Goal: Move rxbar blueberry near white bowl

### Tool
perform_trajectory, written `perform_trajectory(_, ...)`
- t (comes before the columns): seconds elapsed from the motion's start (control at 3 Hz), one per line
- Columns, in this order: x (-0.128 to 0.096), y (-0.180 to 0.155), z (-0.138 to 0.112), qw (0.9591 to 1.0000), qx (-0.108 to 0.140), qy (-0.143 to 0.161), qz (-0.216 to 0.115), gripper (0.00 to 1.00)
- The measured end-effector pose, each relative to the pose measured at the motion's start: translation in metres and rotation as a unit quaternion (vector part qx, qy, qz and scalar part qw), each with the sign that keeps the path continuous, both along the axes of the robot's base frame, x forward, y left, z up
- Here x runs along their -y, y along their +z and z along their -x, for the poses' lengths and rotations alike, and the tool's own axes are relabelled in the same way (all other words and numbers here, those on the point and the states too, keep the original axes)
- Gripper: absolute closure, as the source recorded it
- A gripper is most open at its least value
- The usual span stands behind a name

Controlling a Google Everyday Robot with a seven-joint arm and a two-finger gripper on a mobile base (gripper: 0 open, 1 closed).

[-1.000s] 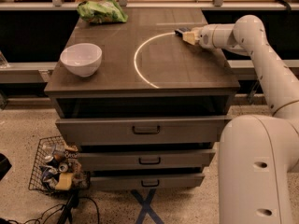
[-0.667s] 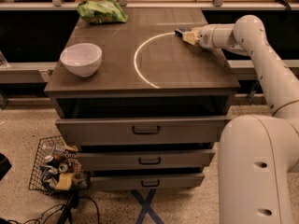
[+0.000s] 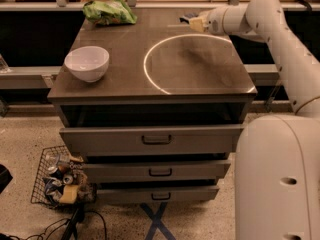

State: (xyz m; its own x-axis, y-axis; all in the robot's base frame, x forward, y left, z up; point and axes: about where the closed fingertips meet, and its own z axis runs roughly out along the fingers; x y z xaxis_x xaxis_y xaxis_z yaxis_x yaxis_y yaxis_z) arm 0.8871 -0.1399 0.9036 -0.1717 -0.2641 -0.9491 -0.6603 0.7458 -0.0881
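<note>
The white bowl (image 3: 87, 63) stands at the front left of the dark table top (image 3: 120, 91). My gripper (image 3: 193, 22) is at the far right of the table, a little above its top. A small flat dark blue thing, the rxbar blueberry (image 3: 188, 16), shows right at the gripper's tip, partly hidden by it. It is held by the gripper. The bar and the bowl are far apart, on opposite sides of the table.
A green snack bag (image 3: 109, 11) lies at the back left of the table. A bright ring of light (image 3: 150, 79) marks the table's right half. Drawers (image 3: 157, 140) are below the top. A wire basket of junk (image 3: 59, 181) sits on the floor at left.
My gripper has moved mostly up, and a little left. The bowl and the green bag have not moved.
</note>
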Motion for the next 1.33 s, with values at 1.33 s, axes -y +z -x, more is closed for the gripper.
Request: perform_trajectory(1.33,-0.087,0.089,0.097,0.9882,0.136,0.058,0.038,1.00)
